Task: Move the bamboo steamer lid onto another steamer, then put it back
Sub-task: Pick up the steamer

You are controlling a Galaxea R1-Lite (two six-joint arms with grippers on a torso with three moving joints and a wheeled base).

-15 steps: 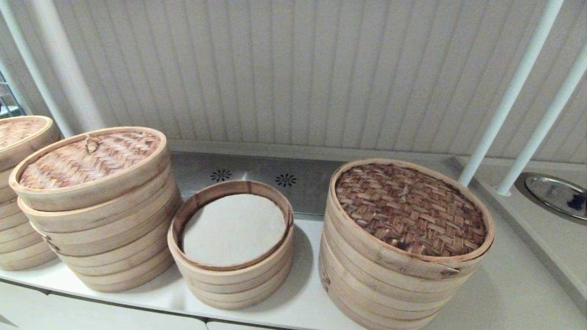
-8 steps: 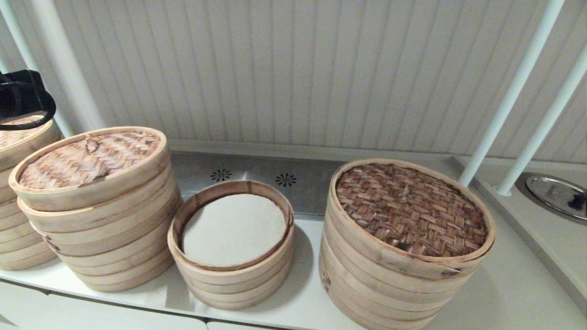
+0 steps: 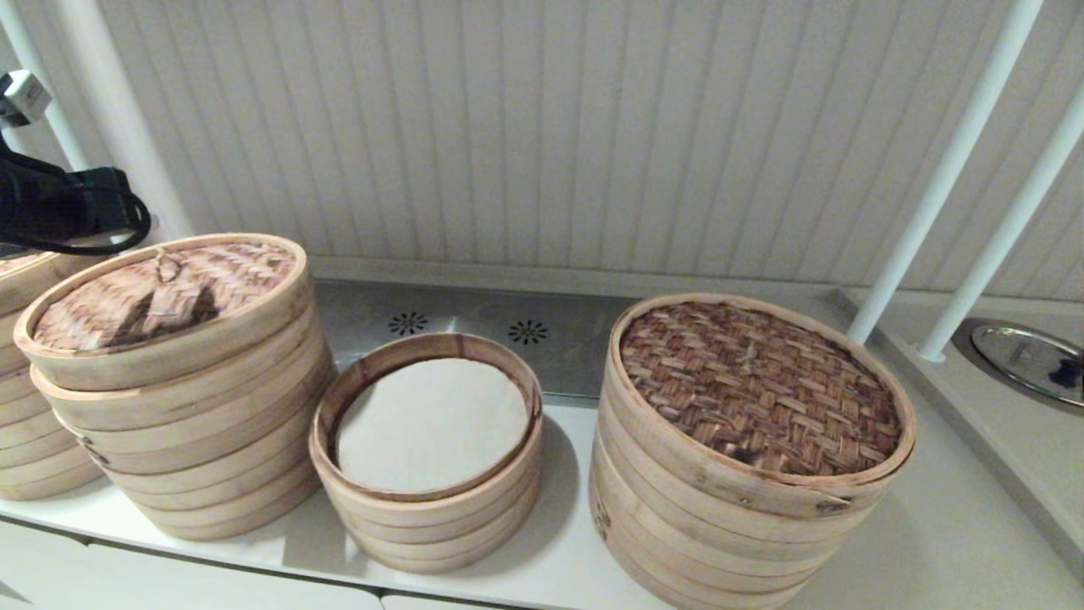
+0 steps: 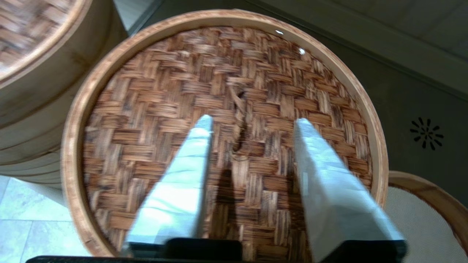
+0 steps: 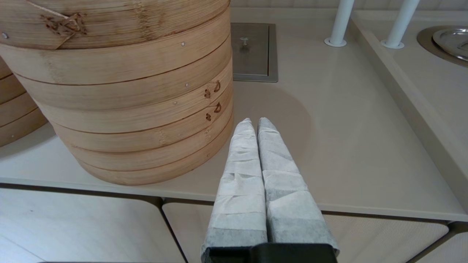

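Note:
The bamboo steamer lid (image 3: pixel 161 292), with dark reddish-brown weave and a pale rim, lies on top of the medium-wide stack, the other steamer (image 3: pixel 203 432), whose own woven top is hidden under it. In the left wrist view my left gripper (image 4: pixel 254 119) hovers open over the lid (image 4: pixel 153 109), its two fingers either side of the small loop handle (image 4: pixel 238 106) and touching nothing. In the head view only the black left arm (image 3: pixel 59 212) shows, above the lid's far left edge. My right gripper (image 5: pixel 256 120) is shut and empty, low by the counter's front edge.
The narrowest stack (image 3: pixel 428 517) stands uncovered in the middle, with a white liner (image 3: pixel 432 419) inside. The widest stack with dark-brown weave (image 3: pixel 754 381) is to the right, and one more stack (image 3: pixel 34 457) is at far left. White poles (image 3: pixel 940 169) and a metal dish (image 3: pixel 1025 360) stand at back right.
My left arm has come in from the left edge and moved rightward over the lid, and its shadow now falls on the weave. The lid and stacks have not moved.

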